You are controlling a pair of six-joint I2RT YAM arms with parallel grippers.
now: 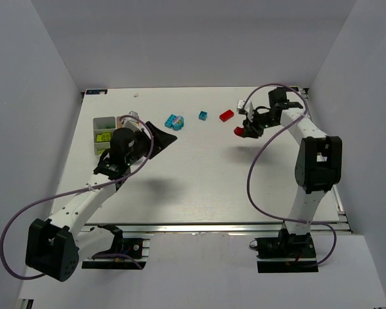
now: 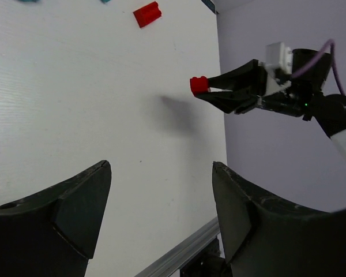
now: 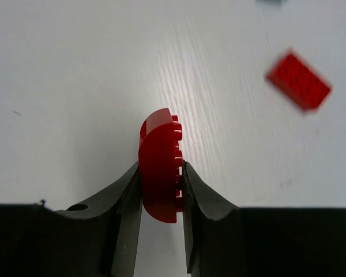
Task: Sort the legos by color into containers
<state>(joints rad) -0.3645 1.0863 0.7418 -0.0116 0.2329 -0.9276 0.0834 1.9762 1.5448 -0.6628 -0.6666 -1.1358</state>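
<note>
My right gripper (image 3: 161,173) is shut on a red rounded lego (image 3: 160,164), which stands on edge between the fingers, lifted over the table at the back right (image 1: 239,131). The left wrist view also shows that red lego (image 2: 199,85) in the right gripper's tips. A red brick (image 1: 226,115) lies on the table just behind it. A cyan brick (image 1: 202,115) and a cyan cluster (image 1: 174,120) lie further left. My left gripper (image 1: 166,136) is open and empty (image 2: 161,190), beside the white tray of containers (image 1: 105,120) at the left.
Lime-yellow bricks (image 1: 103,137) sit in two tray compartments; my left arm covers part of the tray. White walls enclose the table on the left, back and right. A metal rail (image 1: 212,226) runs along the near edge.
</note>
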